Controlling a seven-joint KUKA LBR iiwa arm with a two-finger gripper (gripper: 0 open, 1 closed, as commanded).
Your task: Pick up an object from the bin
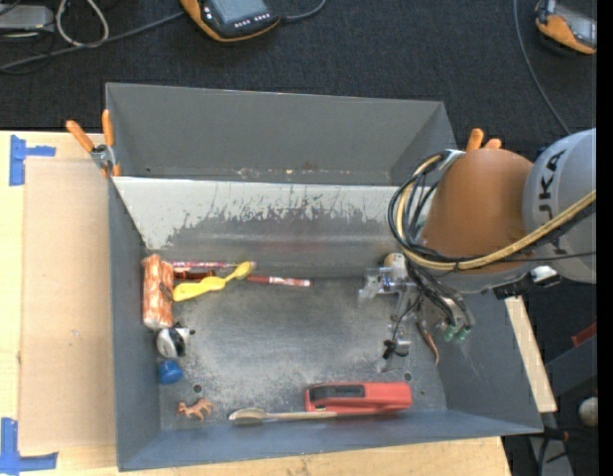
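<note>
While the orange foil-wrapped roll (156,291), yellow curved plastic toy (212,284) and small blue ball (169,372) crowd the grey metal bin's (287,147) left side, I judge the flat red plastic case (358,396) by the front wall likeliest: light, stiff, slick, best pinched across its narrow width. A pale thin stick (277,416) lies alongside. My hand (394,343) hangs near it, over bare floor; spread or pressed together, I cannot tell.

The middle of the bin (287,345) is bare floor, open from above, hemmed by a packet (156,291), a yellow toy (209,285) and a blue ball (169,372) at the view's left, a red tool (358,397) and a spoon (277,416) along the near wall, and the arm (475,216) at the right.
</note>
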